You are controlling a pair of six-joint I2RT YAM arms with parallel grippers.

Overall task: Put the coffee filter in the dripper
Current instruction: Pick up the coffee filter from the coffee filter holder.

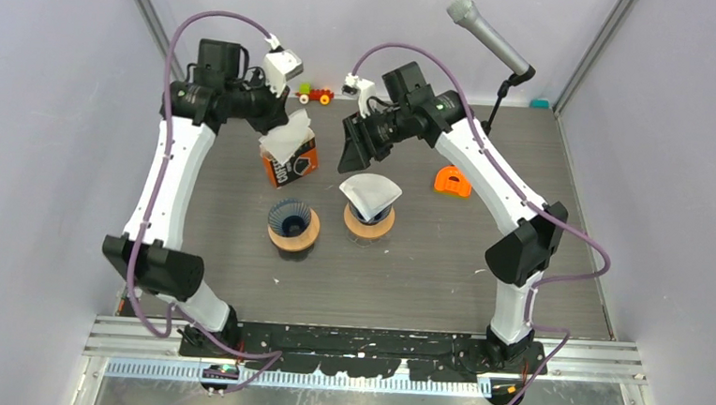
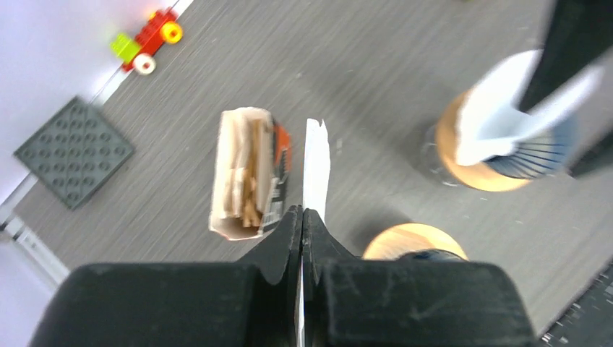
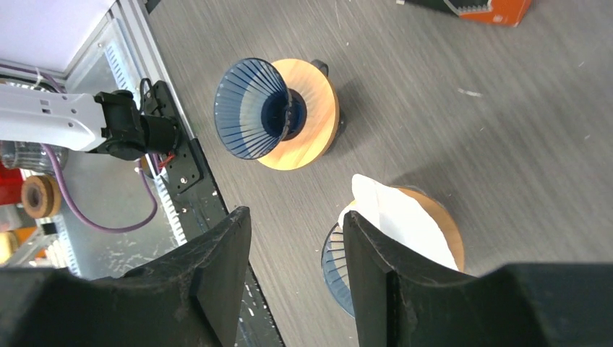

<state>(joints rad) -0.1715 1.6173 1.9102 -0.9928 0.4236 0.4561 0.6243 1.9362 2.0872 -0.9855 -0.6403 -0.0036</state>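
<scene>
As I look across the grey worktop (image 1: 426, 254):
Left claw (image 2: 302, 213): clamped on a flat white paper filter (image 2: 316, 163), aloft beside the orange filter box (image 2: 242, 173).
Right claw (image 3: 296, 217): apart, over a blue ribbed dripper (image 3: 334, 264) holding another white filter (image 3: 405, 224).

Table: and here's the table (image 1: 444, 264), dark grey wood-grain top, matte, filling the middle.
Back wall: the back wall (image 1: 375, 11), plain pale lilac.
Sides: left wall (image 1: 29, 145) and right wall (image 1: 684, 185), same lilac, boxing it in.
Near edge: ribbed aluminium rail (image 1: 598, 363) running right across.
Light: soft, even, only faint shadows.
</scene>
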